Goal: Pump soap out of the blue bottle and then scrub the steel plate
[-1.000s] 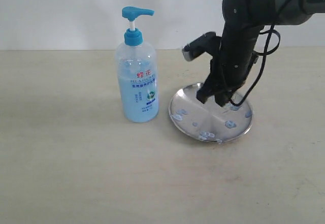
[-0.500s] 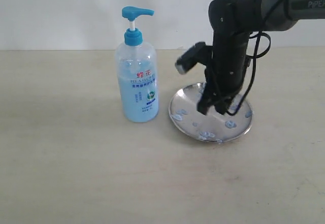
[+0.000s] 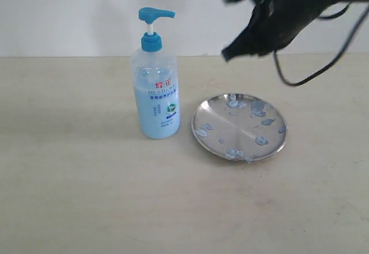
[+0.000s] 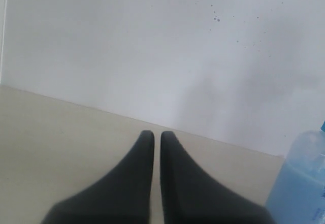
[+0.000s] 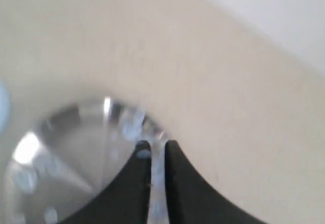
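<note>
The blue bottle (image 3: pixel 155 93) stands upright on the table, left of the steel plate (image 3: pixel 236 128). Its tinted side also shows in the left wrist view (image 4: pixel 299 183). Pale bluish soap (image 3: pixel 261 140) dots the plate in several blobs, mostly along its far and near rims. My right gripper (image 3: pixel 230 52) hangs blurred in the air, high above the plate's far edge. In the right wrist view it (image 5: pixel 156 145) is shut with nothing held, and a soap blob (image 5: pixel 143 154) clings to one fingertip over the plate (image 5: pixel 66 148). My left gripper (image 4: pixel 157 135) is shut and empty, and the exterior view does not show it.
The beige table (image 3: pixel 86 196) runs back to a plain white wall (image 3: pixel 69 12). A black cable (image 3: pixel 305 81) loops down from the right arm over the table behind the plate.
The right arm has lifted out of the plate and up toward the top right. Fresh soap smears now show on the plate's far side where the fingers were.
</note>
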Controlling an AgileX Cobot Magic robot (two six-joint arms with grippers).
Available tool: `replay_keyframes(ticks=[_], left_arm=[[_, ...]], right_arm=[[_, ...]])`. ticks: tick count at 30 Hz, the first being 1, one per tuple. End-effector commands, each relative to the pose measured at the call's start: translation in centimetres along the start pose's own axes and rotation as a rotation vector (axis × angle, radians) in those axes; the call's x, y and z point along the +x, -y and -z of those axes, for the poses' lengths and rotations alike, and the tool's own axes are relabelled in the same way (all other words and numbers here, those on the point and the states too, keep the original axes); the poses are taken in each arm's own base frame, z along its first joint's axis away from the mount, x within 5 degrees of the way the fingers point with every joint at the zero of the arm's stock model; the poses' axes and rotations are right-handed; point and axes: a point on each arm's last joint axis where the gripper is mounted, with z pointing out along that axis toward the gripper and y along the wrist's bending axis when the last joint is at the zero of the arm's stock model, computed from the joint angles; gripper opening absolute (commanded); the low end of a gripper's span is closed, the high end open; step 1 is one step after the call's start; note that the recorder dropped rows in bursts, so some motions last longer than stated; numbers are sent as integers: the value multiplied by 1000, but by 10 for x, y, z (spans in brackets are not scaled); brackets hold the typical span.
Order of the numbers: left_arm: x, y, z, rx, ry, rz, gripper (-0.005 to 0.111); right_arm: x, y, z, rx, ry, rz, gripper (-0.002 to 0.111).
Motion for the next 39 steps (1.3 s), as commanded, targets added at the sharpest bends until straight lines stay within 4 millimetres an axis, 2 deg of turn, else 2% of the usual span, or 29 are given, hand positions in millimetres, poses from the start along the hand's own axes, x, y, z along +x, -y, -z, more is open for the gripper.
replay_keyframes(ticks=[1,3,5,6,9,13,16,19,31,37,39], left_arm=[[1,0,0,5,2,8,4],[1,0,0,5,2,8,4],[1,0,0,7,1,9,4],[1,0,0,7,1,9,4],[1,0,0,7,1,9,4],[1,0,0,7,1,9,4],[1,0,0,5,2,8,4],[1,0,0,5,2,8,4],[1,0,0,1,-2,8,4],[1,0,0,5,2,8,4],[1,0,0,2,-1,8,4]], right_arm=[[10,31,130,71,570,-65,0],[46,30,163,114,687,-25,0],[86,23,178,131,682,-23,0],[112,16,180,122,648,-39,0],[167,0,187,73,669,-174,0],[216,-17,194,5,801,-326,0],[234,-22,193,6,829,-323,0],[241,-23,193,16,816,-327,0],[244,-23,192,23,787,-331,0],[291,-22,195,138,511,-433,0],[296,-22,192,142,463,-493,0]])
